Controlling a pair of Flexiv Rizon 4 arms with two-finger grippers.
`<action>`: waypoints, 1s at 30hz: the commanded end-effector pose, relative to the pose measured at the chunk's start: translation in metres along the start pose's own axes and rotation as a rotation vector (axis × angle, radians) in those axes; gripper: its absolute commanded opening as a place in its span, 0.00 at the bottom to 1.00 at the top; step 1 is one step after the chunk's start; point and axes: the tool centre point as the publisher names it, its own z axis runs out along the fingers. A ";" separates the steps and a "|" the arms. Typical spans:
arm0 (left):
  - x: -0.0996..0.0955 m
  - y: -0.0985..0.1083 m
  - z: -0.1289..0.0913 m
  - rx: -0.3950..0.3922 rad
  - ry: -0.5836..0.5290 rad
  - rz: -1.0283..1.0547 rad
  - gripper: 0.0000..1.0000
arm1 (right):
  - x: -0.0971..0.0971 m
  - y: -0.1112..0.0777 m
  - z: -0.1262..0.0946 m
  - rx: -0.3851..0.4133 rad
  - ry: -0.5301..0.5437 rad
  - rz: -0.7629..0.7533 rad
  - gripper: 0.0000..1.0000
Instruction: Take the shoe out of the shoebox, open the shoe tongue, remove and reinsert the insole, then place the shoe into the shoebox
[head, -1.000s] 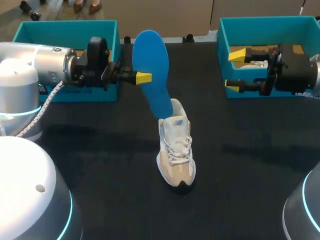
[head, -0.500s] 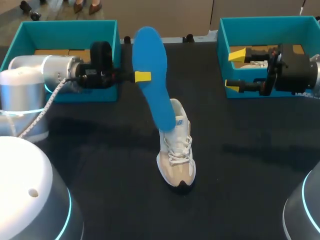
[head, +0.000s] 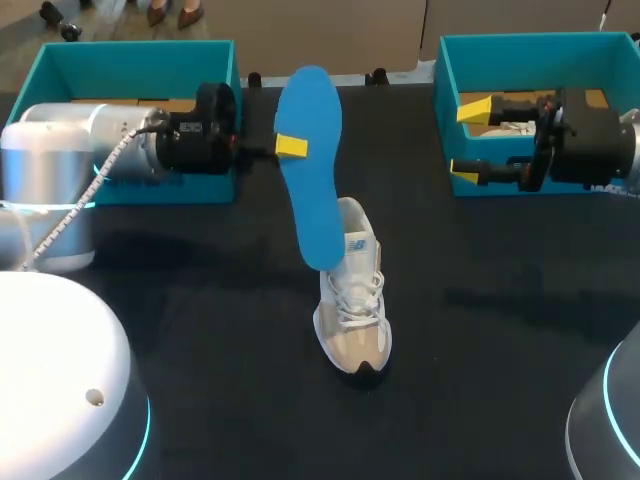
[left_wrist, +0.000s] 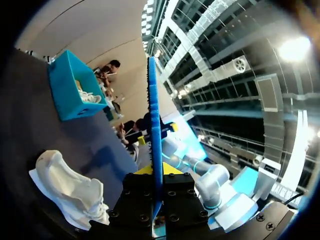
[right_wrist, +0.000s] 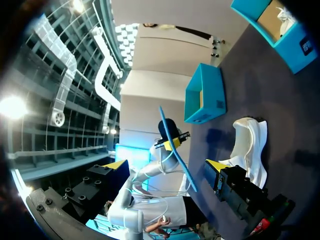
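The flat blue foam insole (head: 310, 170) is pinched in the left jaws above the white lace-up shoe (head: 352, 300). Next it must be slid back inside. The right jaws are spread.

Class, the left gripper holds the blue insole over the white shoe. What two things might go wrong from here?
1. The left gripper pinches the insole at one edge a little above its middle; the long free part may swing or slip.
2. The shoe stands unheld, the right gripper open at the right shoebox; pushing the insole back in may tip it.
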 end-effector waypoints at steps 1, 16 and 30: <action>0.002 0.000 0.001 -0.047 0.073 -0.307 0.00 | 0.000 0.000 0.002 -0.001 -0.002 0.001 1.00; -0.006 0.002 0.005 -0.043 0.060 -0.317 0.00 | 0.002 0.000 0.001 -0.006 -0.021 -0.003 1.00; -0.017 -0.002 0.015 -0.004 -0.012 -0.332 0.00 | 0.036 -0.020 0.021 0.014 -0.262 -0.031 1.00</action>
